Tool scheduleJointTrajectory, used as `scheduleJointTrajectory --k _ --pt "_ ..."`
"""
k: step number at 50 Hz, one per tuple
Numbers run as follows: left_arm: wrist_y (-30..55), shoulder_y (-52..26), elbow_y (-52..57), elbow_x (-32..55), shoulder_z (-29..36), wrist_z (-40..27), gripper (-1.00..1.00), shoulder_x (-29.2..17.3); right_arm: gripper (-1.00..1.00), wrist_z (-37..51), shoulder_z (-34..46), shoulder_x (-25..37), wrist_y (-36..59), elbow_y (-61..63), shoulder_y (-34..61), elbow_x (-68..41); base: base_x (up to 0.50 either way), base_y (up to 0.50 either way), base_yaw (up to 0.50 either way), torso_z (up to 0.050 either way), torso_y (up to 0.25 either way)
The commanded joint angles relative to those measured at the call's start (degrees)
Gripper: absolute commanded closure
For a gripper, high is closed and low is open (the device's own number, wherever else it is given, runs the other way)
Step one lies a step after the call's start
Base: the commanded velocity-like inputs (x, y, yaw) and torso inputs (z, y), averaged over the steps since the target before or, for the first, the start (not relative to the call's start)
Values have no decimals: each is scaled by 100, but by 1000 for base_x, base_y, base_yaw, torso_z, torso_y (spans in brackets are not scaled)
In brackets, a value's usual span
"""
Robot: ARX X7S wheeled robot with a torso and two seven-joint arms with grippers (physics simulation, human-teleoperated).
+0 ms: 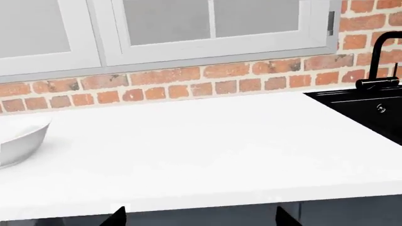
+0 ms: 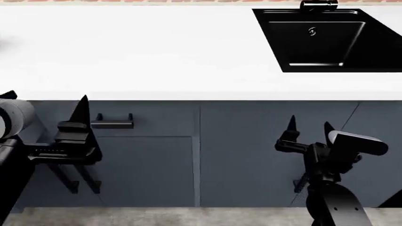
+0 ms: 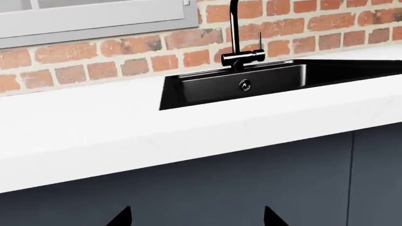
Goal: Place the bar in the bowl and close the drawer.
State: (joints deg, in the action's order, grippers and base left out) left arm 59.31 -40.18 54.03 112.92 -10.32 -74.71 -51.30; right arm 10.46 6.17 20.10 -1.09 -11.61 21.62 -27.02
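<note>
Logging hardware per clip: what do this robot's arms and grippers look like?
Both arms are matte black with angular, blocky links. The left gripper and right gripper end in thin, pointed black fingers like tapered blades. A pale grey-white cylindrical segment sits on the left arm, and a similar rounded one caps the right arm. No cables or markings show.

A flat white countertop (image 2: 138, 52) spans the upper part of the head view. A rectangular black sink basin (image 2: 326, 40) is recessed at upper right, with a black tall faucet (image 3: 242, 44) at its rear edge. A red brick wall (image 1: 188, 84) runs behind, below grey-framed frosted windows (image 1: 207, 28). Dark slate cabinet fronts (image 2: 251, 155) fill the lower frame.
</note>
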Motion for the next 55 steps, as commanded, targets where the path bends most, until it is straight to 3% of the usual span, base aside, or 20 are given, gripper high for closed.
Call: scheduleJointTrajectory --k 1,8,10,12,15,17,19,23,32,40,46,55 --pt "178 1055 103 -652 -612 711 -100 560 -100 -14 35 12 16 37 -14 -12 0 -242 0 0 0" --pt "396 1800 211 -1476 -1022 1626 -100 1182 -100 7 71 22 56 105 -31 -2 0 -243 0 0 0" --pt "461 2049 311 -1869 -1165 2062 -100 1409 -100 18 77 27 63 148 -53 -2 0 -242 0 0 0" --pt "451 2557 578 -2791 -1373 3078 -100 1806 -100 79 95 48 83 247 -89 47 0 -242 0 0 0" --pt "-1035 3824 592 -4895 -493 4435 -100 1825 -100 154 125 86 152 453 -157 81 0 -241 0 0 0" --pt "-1678 4442 474 -6093 -40 5168 -100 2102 -100 216 135 113 193 632 -217 96 0 -240 0 0 0" --pt "-2317 4889 201 -6993 368 5693 -100 2340 -100 270 140 148 246 828 -283 93 0 -240 0 0 0" --pt "-3311 5390 -398 -7927 839 6297 -100 2684 -100 370 171 199 316 1128 -405 137 0 -240 0 0 0" --pt "-5568 5821 -2128 -9406 1375 6797 -100 3499 -100 632 425 355 738 2024 -568 351 0 -159 0 0 0" --pt "-6642 5759 -3349 -9960 1410 6741 -100 3907 -100 653 496 326 715 2069 -650 393 0 0 0 0 0" --pt "-7170 5807 -3690 -10200 1337 6595 -100 4051 -100 632 510 315 656 2112 -726 366 0 0 0 0 0" --pt "-7175 5845 -3407 -10409 1258 6354 -100 4036 -100 644 544 268 560 2111 -810 388 0 0 0 0 0"
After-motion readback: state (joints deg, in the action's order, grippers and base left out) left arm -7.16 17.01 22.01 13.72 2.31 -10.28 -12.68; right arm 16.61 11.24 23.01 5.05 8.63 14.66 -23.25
